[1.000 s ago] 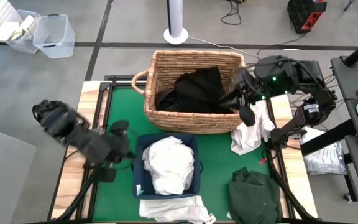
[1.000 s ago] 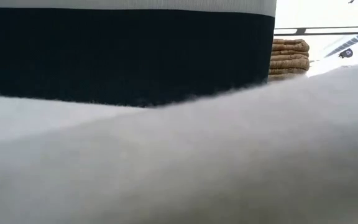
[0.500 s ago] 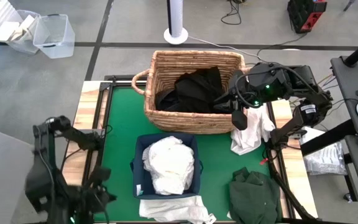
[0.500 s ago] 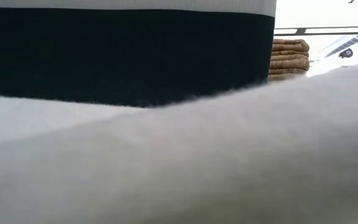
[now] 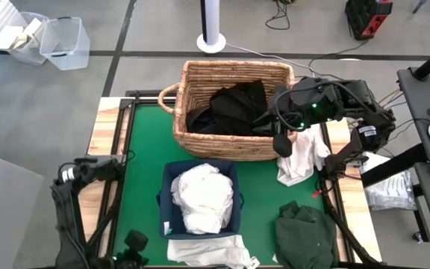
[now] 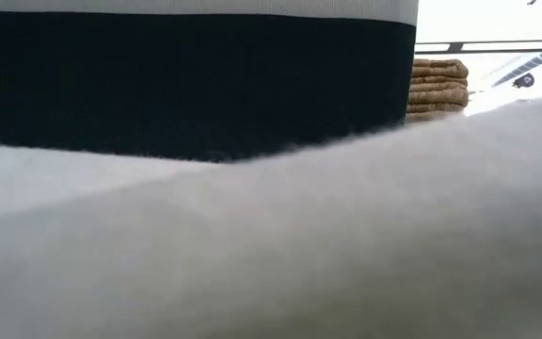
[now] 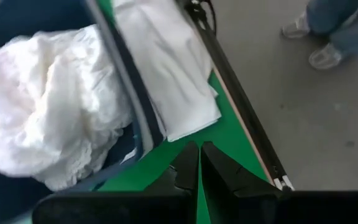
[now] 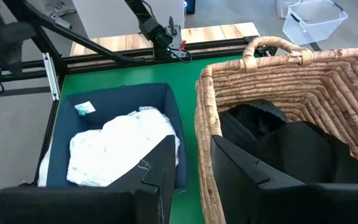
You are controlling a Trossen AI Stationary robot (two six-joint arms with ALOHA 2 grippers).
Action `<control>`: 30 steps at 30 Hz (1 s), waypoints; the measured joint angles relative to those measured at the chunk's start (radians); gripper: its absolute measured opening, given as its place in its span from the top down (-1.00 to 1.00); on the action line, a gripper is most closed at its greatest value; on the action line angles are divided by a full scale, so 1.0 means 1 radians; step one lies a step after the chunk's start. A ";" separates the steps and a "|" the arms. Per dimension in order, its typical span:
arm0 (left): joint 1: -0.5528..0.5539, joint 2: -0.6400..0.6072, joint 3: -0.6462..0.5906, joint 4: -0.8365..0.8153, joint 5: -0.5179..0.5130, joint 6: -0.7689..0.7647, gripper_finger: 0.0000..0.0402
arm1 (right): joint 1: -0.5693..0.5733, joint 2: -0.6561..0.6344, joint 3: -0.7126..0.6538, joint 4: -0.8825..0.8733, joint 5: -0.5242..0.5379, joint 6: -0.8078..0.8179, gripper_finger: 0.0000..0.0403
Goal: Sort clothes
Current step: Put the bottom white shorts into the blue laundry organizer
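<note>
Both arms are dark, with black cables; the right arm [image 5: 327, 101] shows small green lights.

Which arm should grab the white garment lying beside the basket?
Right. The right pincer hangs at the basket's corner, right next to the white garment. The left pincer is down at the table's near-left corner, shut.

The left pincer [image 7: 199, 163], fingers pressed together, points at the green worktop [image 7: 232, 134] beside a flat white garment [image 7: 166, 74]. Crumpled white clothes [image 7: 48, 124] fill the navy bin [image 7: 143, 127].
</note>
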 joint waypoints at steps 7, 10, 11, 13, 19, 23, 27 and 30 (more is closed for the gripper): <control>0.016 0.116 0.039 0.003 -0.106 0.008 1.00 | 0.000 0.011 0.000 0.000 0.030 0.003 0.55; 0.031 0.145 0.040 0.033 -0.142 -0.034 1.00 | 0.000 0.018 0.000 0.000 0.049 -0.004 0.52; 0.035 0.150 0.039 0.053 -0.148 -0.037 1.00 | 0.000 0.019 0.000 0.001 0.050 -0.008 0.51; 0.046 0.168 0.037 0.091 -0.150 -0.040 1.00 | 0.000 0.019 0.000 0.001 0.051 -0.019 0.49; 0.089 0.225 0.040 0.249 -0.149 -0.072 1.00 | 0.000 0.018 0.000 0.000 0.051 -0.088 0.44; 0.110 0.255 0.041 0.349 -0.136 -0.078 1.00 | 0.000 0.013 0.000 0.000 0.051 -0.093 0.41; 0.129 0.273 0.041 0.373 -0.096 -0.078 1.00 | 0.000 0.012 0.000 0.000 0.051 -0.112 0.37; 0.140 0.285 0.039 0.372 -0.076 -0.081 1.00 | 0.000 0.012 0.000 0.000 0.051 -0.131 0.34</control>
